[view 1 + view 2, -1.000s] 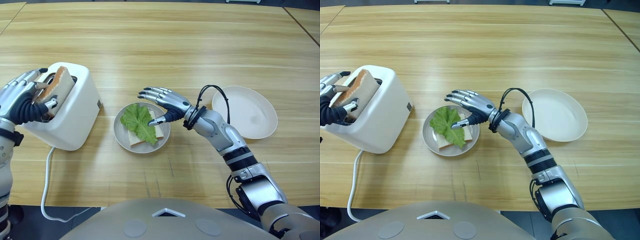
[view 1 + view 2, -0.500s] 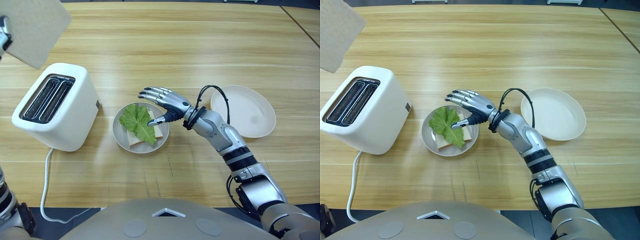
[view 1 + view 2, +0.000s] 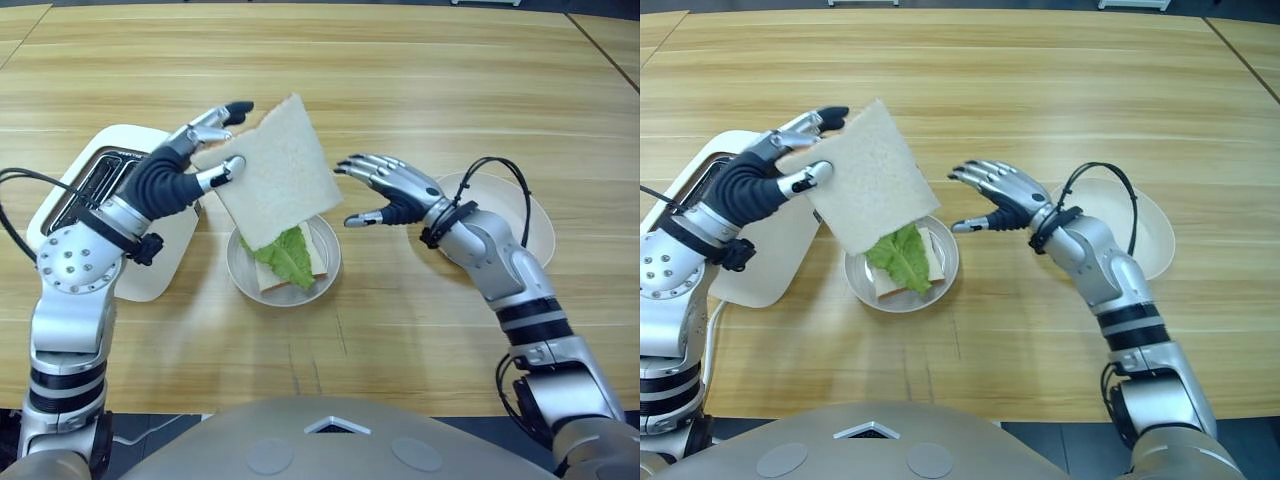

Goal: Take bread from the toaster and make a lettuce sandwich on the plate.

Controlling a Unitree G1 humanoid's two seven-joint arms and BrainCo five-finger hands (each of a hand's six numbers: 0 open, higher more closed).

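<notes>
On the bench [image 3: 400, 60] I count one toaster, two slices of bread, one lettuce leaf, two dishes and my two hands.

The white toaster [image 3: 770, 270] stands farthest left, partly behind my left forearm. The left eye view bares more of its dark slots; the right eye view bares more of its front wall below my wrist.

My left hand [image 3: 170, 180] hangs over the toaster's right end, and its fingers [image 3: 222, 172] pinch the left edge of the upper slice [image 3: 272, 175]. That slice is tilted, its broad pale face turned toward me. Its lower corner dips over the grey plate [image 3: 240, 280] and hides the back of it. I cannot tell whether it touches the lettuce.

On the plate lies the lower slice [image 3: 318, 262], with the lettuce leaf [image 3: 290, 250] on top of it, just right of the toaster.

My right hand [image 3: 395, 190] hovers just right of the plate, apart from it. Its fingers [image 3: 362, 165] are spread and released, holding nothing, and point toward the raised slice.

The pale dish [image 3: 1155, 235] sits farthest right, behind my right forearm. The right eye view bares more of its far side.
</notes>
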